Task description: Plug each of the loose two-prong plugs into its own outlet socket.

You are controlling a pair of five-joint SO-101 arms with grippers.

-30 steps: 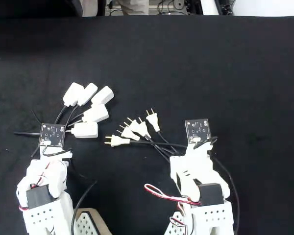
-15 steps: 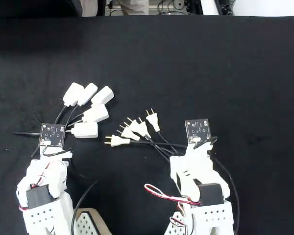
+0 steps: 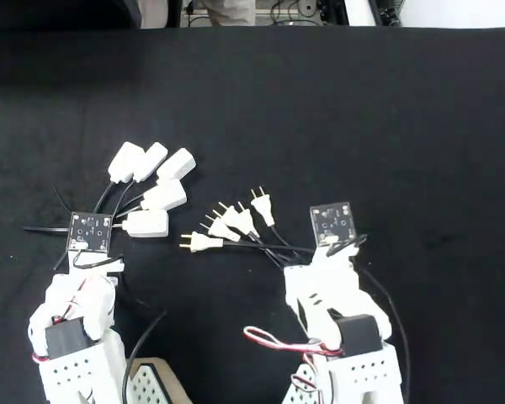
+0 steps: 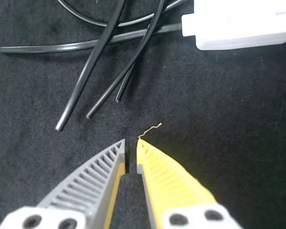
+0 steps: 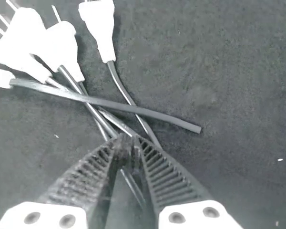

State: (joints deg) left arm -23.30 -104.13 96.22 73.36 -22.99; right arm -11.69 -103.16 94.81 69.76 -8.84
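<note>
Shifted slightly left over the last second with the right gripper, tips pressed together above crossed cables just behind the plugs. Kept the left gripper together too, near the sockets; left the plugs loose on the table beside them.

Ribbed dark claw, tips together, above crossing thin black cords. White moulded two-prong plugs fanned ahead of tips, on black cloth.
</note>
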